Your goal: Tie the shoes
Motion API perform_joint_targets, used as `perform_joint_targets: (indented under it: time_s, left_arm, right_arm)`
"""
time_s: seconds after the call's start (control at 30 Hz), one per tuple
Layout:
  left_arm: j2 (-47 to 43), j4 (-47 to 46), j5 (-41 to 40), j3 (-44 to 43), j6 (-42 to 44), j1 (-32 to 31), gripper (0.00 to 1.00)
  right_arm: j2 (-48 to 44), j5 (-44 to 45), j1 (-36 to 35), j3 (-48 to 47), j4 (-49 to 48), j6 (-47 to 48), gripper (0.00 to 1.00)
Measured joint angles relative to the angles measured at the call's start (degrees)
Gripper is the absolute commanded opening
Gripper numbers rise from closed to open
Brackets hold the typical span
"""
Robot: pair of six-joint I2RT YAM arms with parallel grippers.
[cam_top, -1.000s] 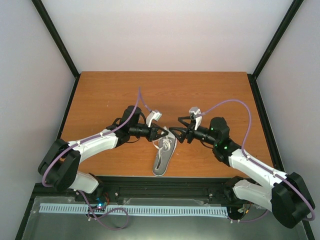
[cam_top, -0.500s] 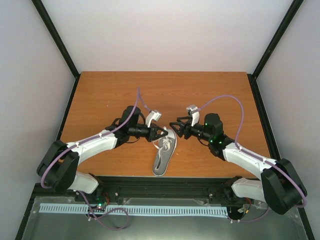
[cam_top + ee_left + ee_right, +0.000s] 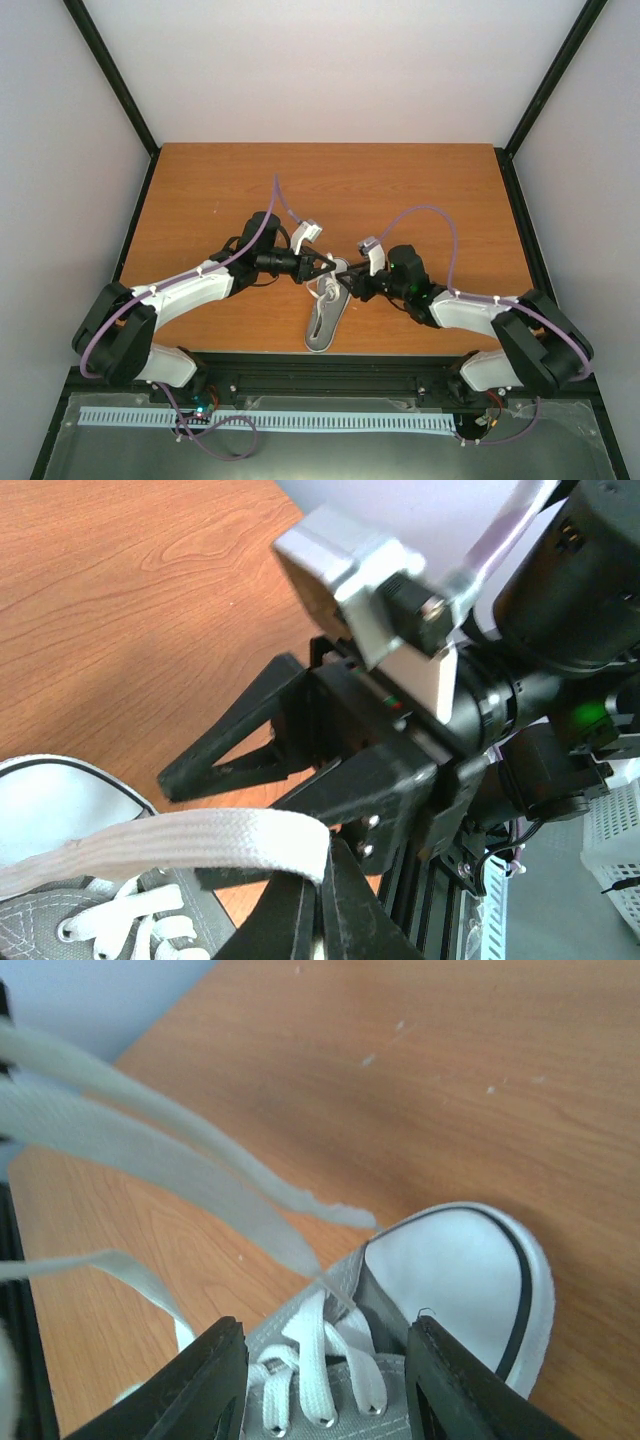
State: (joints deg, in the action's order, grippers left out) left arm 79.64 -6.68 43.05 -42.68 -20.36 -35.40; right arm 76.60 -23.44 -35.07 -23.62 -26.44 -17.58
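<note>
The grey sneaker [image 3: 326, 318] lies on the wooden table [image 3: 200, 190], white toe cap pointing away. My left gripper [image 3: 322, 265] is beside the toe on the left. In the left wrist view it [image 3: 325, 865] is shut on a flat white lace [image 3: 180, 840] that runs left toward the shoe [image 3: 60, 920]. My right gripper [image 3: 347, 280] is at the toe from the right. In the right wrist view it [image 3: 325, 1360] is open and empty. Its fingers [image 3: 200, 1385] straddle the laced front just behind the toe cap [image 3: 460, 1280]. Loose lace strands [image 3: 150, 1150] hang across the upper left.
A black rail [image 3: 330, 365] runs along the table's near edge by the shoe's heel. Black frame posts [image 3: 110, 75] and pale walls bound the table. A white slotted basket [image 3: 620, 830] shows beyond the edge in the left wrist view.
My right arm has moved down, bringing its partly closing gripper lower over the shoe's laced front. My left gripper has stayed by the toe.
</note>
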Motion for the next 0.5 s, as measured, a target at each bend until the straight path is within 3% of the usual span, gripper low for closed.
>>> perform_joint_targets:
  time_s: [0.3, 0.4, 0.5]
  left_arm:
    - [0.0, 0.0, 0.0, 0.0, 0.0, 0.0, 0.01]
    - [0.0, 0.0, 0.0, 0.0, 0.0, 0.0, 0.01]
    - [0.0, 0.0, 0.0, 0.0, 0.0, 0.0, 0.01]
  right_arm:
    - [7.2, 2.0, -3.0, -3.2, -0.7, 4.5, 0.44]
    - [8.3, 2.1, -3.3, -4.3, -1.4, 5.7, 0.4]
    - [9.7, 2.1, -3.5, -5.7, -1.6, 6.7, 0.28]
